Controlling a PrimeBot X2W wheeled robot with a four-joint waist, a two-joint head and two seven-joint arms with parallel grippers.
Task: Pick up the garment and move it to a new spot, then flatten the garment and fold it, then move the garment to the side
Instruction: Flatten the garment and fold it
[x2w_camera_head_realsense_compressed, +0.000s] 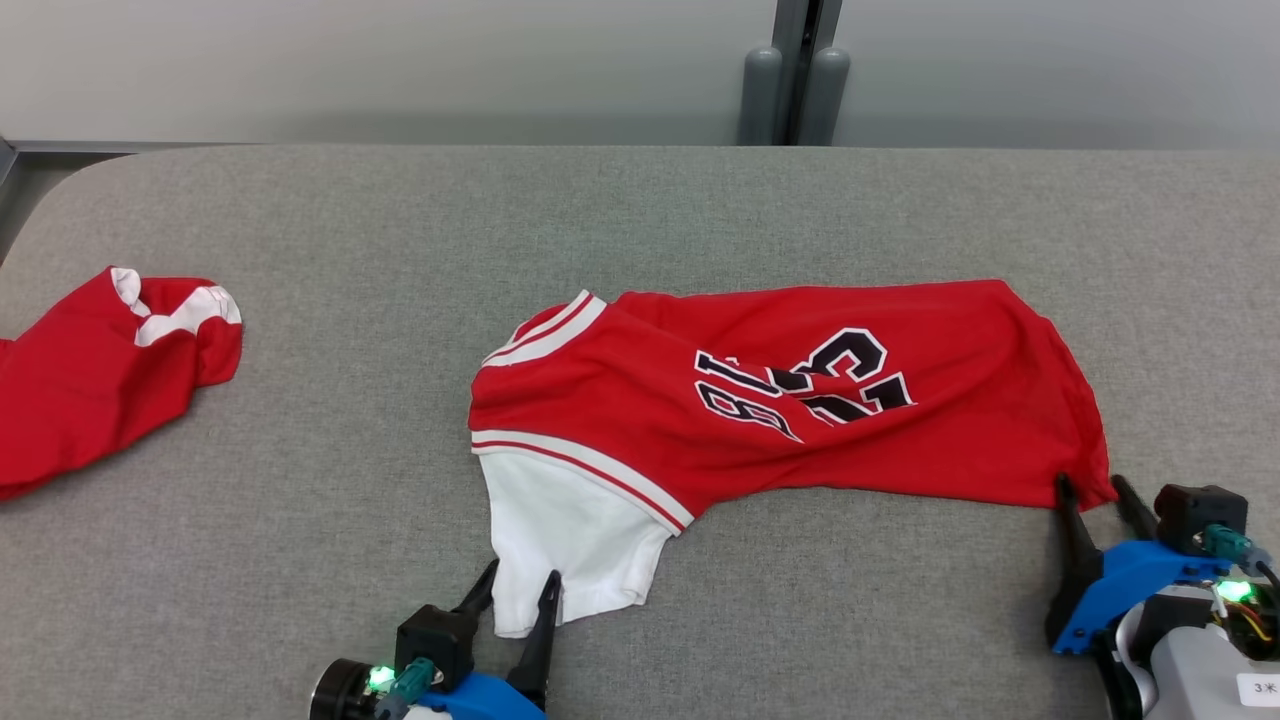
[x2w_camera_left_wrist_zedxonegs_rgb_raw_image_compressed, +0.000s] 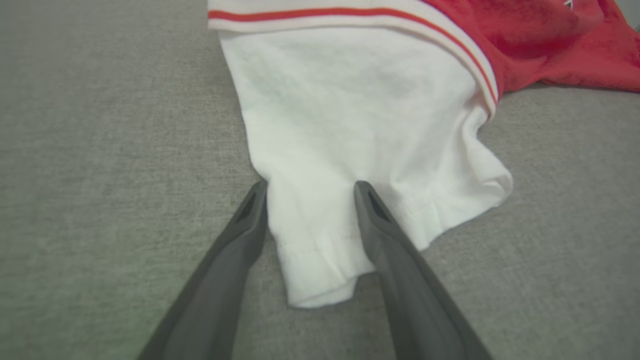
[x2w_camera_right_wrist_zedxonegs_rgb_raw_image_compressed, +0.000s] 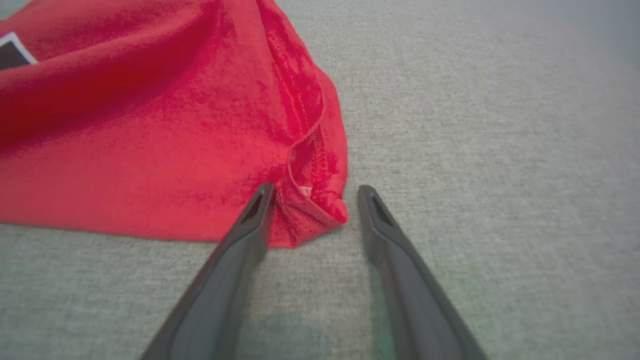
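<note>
The garment (x2w_camera_head_realsense_compressed: 820, 400) lies rumpled on the worktop (x2w_camera_head_realsense_compressed: 400, 250), just ahead of both tools. The left tool (x2w_camera_left_wrist_zedxonegs_rgb_raw_image_compressed: 311, 186) is open, its fingers astride the end of the white sleeve (x2w_camera_left_wrist_zedxonegs_rgb_raw_image_compressed: 350, 115). The right tool (x2w_camera_right_wrist_zedxonegs_rgb_raw_image_compressed: 317, 187) is open too, and the red hem corner (x2w_camera_right_wrist_zedxonegs_rgb_raw_image_compressed: 320, 202) sits between its fingers, close against one and apart from the other. Neither grips yet.

The step looks like taking both ends so the cloth can be spread. To do it well, each tool should probably ease forward so more cloth sits between the fingers before closing. That matters most for the right tool, whose bite on the corner would be thin. Both should close low to catch every layer, then draw apart evenly.

Count: two tools, one worktop, one white sleeve, and two red garments — the second garment (x2w_camera_head_realsense_compressed: 100, 390) lies well off to the left tool's outer side.
</note>
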